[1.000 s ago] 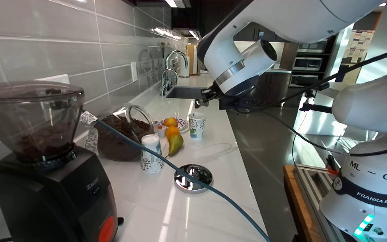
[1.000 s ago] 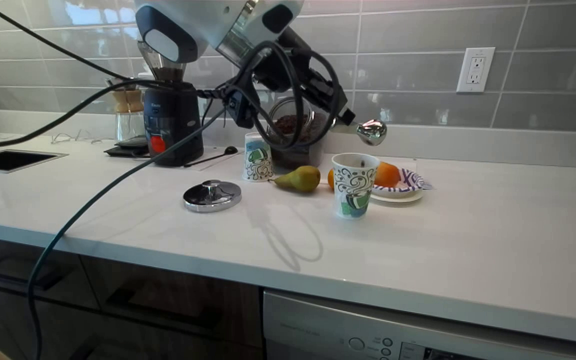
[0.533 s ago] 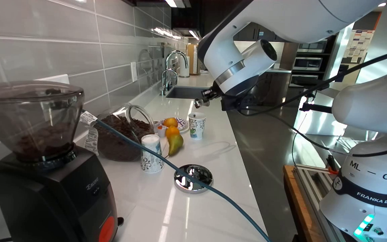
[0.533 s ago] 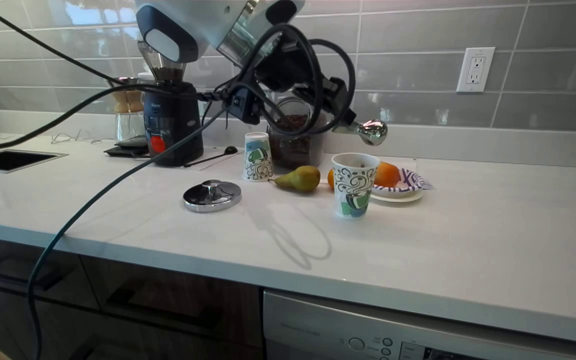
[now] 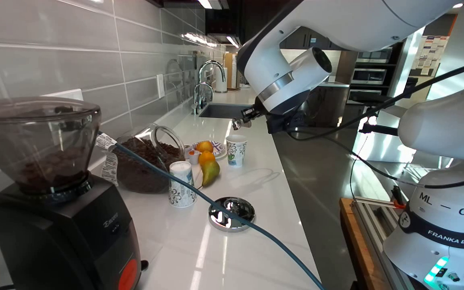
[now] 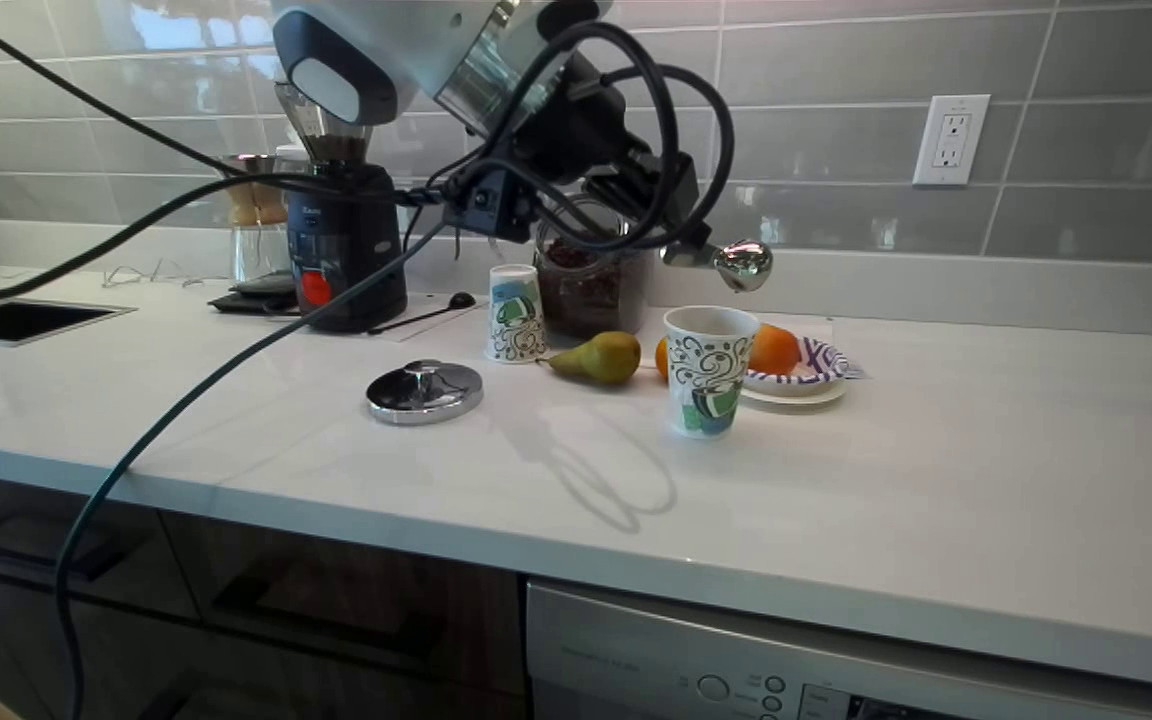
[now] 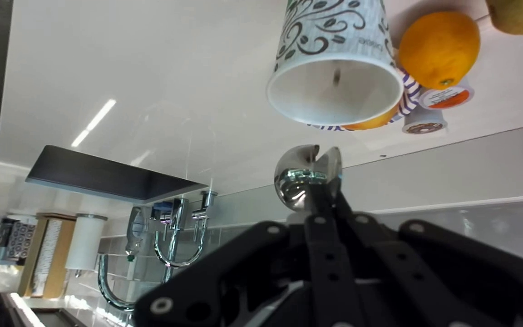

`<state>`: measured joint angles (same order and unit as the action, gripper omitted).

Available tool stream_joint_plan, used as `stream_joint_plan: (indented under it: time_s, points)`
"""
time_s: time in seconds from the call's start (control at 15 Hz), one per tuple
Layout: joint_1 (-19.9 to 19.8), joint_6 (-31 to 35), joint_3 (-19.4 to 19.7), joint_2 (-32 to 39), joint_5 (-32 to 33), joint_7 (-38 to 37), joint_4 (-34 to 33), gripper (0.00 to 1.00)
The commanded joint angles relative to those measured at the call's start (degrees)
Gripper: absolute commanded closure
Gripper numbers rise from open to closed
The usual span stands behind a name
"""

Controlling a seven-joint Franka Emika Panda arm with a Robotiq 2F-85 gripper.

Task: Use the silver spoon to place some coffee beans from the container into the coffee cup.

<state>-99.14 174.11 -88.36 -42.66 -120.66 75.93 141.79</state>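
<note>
The silver spoon (image 6: 744,266) is held in my gripper (image 6: 701,236), shut on its handle. The spoon's bowl (image 7: 294,179) is above the coffee cup (image 6: 706,385), apart from its rim, and looks tipped sideways; its hollow is mostly hidden. The cup, white with a swirl print, stands upright; in the wrist view the cup (image 7: 334,34) shows a small dark bit inside. The container (image 5: 135,182) is a clear glass jar with its mouth tilted to one side, by the wall. It holds dark coffee beans (image 5: 147,153). In an exterior view, my arm's cables partly cover the jar (image 6: 581,315).
A pear (image 5: 210,172), oranges (image 5: 207,157) and a patterned plate (image 6: 816,365) lie near the cup. An upside-down cup (image 6: 516,315) stands by the jar. A chrome lid (image 6: 424,392), a black grinder (image 5: 67,233) and a blue cable (image 5: 232,217) are also there.
My gripper has turned about its own axis with the spoon, staying above the cup. The cable loops have swung to the right in an exterior view. The objects on the counter have not moved.
</note>
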Motion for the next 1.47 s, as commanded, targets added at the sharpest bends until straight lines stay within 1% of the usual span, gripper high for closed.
stream_joint_plan:
  time_s: [0.0, 0.07, 0.13, 0.27, 0.33, 0.4, 0.6, 0.67, 0.73, 0.8, 1.13, 1.4]
  points:
    - [0.0, -0.03, 0.0, 0.0, 0.0, 0.05, 0.0, 0.97]
    - [0.0, -0.06, 0.0, 0.0, 0.0, 0.08, 0.0, 0.97]
    - [0.0, -0.09, 0.0, 0.0, 0.0, 0.11, 0.0, 0.99]
    - [0.63, 0.76, -0.87, -1.02, -0.05, 0.35, 0.16, 0.99]
    - [1.36, -2.43, -0.97, -5.52, 4.87, -7.13, 1.89, 0.99]
    - [1.01, 1.19, -1.72, -1.93, 0.86, -0.11, 0.45, 0.99]
    - [1.72, 3.02, -3.09, -2.18, 1.9, -0.05, 1.02, 0.99]
    - [2.7, 0.39, -3.04, -6.32, 7.48, -8.12, 2.92, 0.99]
    - [2.03, 4.09, -3.6, -2.21, 3.57, -0.66, 1.45, 0.99]
    - [2.05, 4.56, -3.94, -3.43, 3.69, -1.04, 1.58, 0.99]
    - [1.88, 7.4, -5.23, -6.43, 2.88, 2.07, 1.4, 0.99]
    - [2.31, 4.76, -4.95, -12.63, 0.26, 4.31, 0.29, 0.99]
